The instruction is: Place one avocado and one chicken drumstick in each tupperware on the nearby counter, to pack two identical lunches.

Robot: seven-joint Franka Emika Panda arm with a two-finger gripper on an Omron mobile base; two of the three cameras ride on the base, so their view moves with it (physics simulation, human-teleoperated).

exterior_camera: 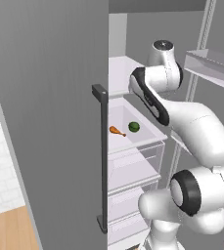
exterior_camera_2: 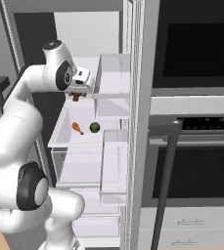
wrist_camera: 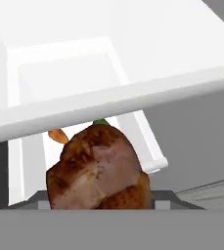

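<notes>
Orange-brown, a chicken drumstick (wrist_camera: 98,168) sits clamped in the gripper (exterior_camera_2: 77,96), raised above the fridge's white shelf (exterior_camera_2: 64,128). A second drumstick (exterior_camera_2: 77,128) lies there with a glossy dark-green avocado (exterior_camera_2: 95,128) at its 3 o'clock. Judging by this, packing has barely begun; no grey container is in sight.

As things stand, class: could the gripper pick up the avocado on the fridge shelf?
Probably not yet. The gripper is shut on a chicken drumstick, so its jaws are occupied; the avocado lies uncovered on the shelf below.
</notes>
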